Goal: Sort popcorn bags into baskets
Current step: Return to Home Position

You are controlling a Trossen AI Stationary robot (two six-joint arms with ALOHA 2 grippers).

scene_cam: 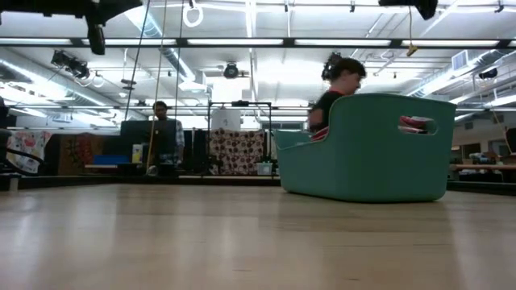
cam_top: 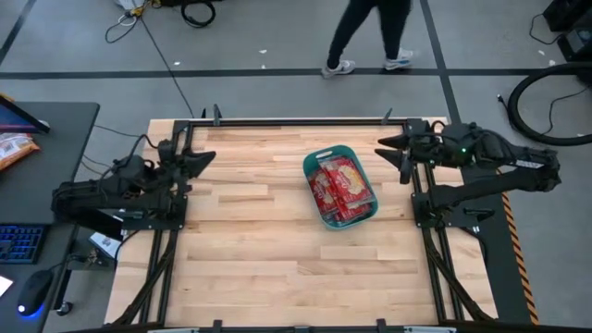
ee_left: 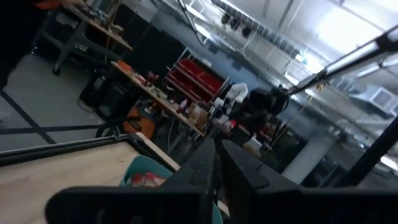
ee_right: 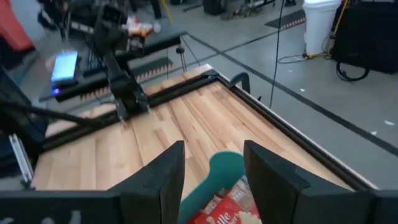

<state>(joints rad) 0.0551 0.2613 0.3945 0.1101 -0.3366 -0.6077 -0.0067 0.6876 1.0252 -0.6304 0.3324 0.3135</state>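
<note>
A teal basket (cam_top: 311, 165) stands on the wooden table, right of centre, its base flat on the boards. Several red popcorn bags (cam_top: 342, 190) lie stacked inside it; one shows through the handle cutout (scene_cam: 415, 124). My left gripper (cam_top: 209, 158) hovers over the table's far left part, shut and holding nothing, pointing toward the basket (ee_left: 140, 168). My right gripper (cam_top: 387, 151) hovers at the far right, open and holding nothing; the basket (ee_right: 217, 168) and bags (ee_right: 227, 211) show between its fingers, below them.
A person (cam_top: 370, 37) walks on the floor beyond the table's far edge. A side desk at the left carries an orange snack bag (cam_top: 14, 148), a keyboard and a mouse. Bare boards (cam_top: 259, 250) stretch left of and in front of the basket.
</note>
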